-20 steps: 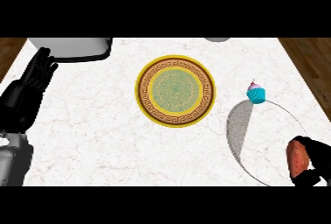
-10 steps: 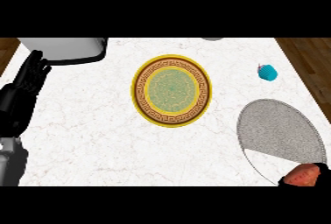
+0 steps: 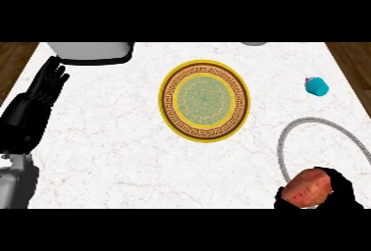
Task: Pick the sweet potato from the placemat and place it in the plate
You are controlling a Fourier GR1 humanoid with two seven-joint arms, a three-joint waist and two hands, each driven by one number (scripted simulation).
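Observation:
The sweet potato [image 3: 308,187], reddish-brown, shows at the lower right of the head view, with my right hand [image 3: 346,192] curled round it from behind and below. It hovers over the near left rim of the grey round placemat [image 3: 319,142]. The plate [image 3: 205,100], yellow-rimmed with a green patterned centre, lies in the middle of the white marble counter, well to the upper left of the potato. My left hand [image 3: 39,95] rests open at the left edge, fingers pointing up.
A small teal cupcake [image 3: 316,86] lies on its side at the right, beyond the placemat. A grey-white appliance with a dark base [image 3: 91,51] sits at the back left. Wooden floor shows past both counter sides.
The view has shifted, so the plate and placemat sit further right. My right hand with the sweet potato has risen further into view. The left hand stays resting.

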